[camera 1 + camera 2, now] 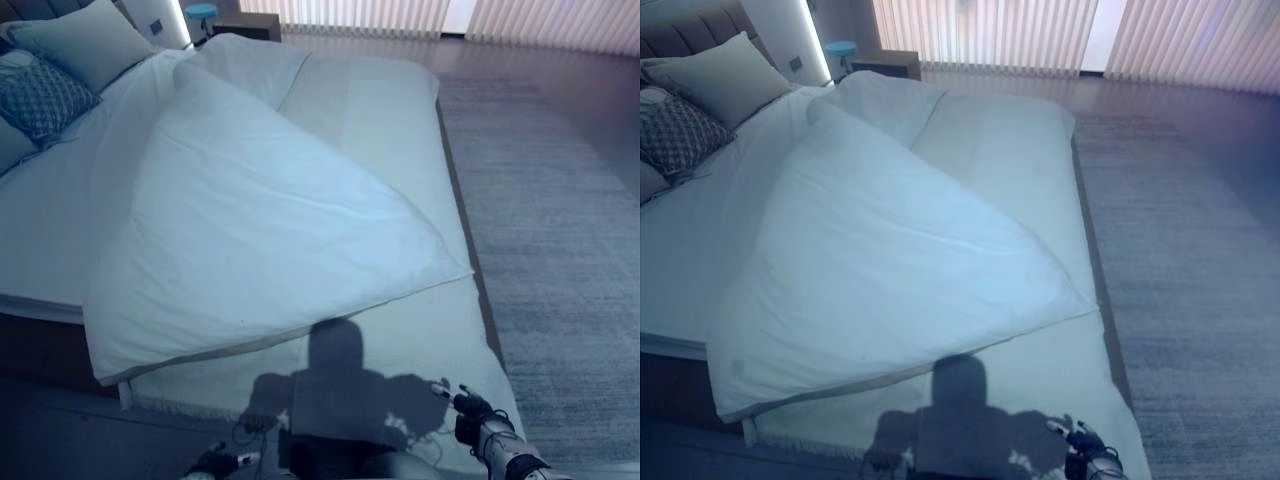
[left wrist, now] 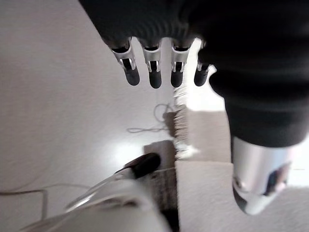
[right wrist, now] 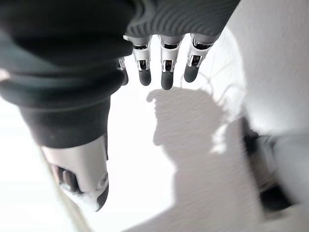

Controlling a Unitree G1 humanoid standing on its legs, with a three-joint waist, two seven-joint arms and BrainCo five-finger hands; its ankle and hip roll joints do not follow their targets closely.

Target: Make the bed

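Left eye view showed the white duvet (image 1: 260, 230) lying askew on the bed (image 1: 400, 120), one corner folded back diagonally, leaving the sheet bare near the pillows (image 1: 85, 40). Low at the bed's near side, the right robot hand (image 1: 468, 408) and left robot hand (image 2: 154, 67) hung with straight fingers, holding nothing.

I see a grey carpet (image 1: 560, 220) running along the room's right side, dark floor (image 1: 1200, 95) beyond it, pale vertical blinds (image 1: 990, 35) across the far wall glowing with daylight, a dark bedside cabinet (image 1: 885, 64), a small teal stool (image 1: 840, 48), a lit strip (image 1: 816, 40) by the padded headboard (image 1: 685, 30)
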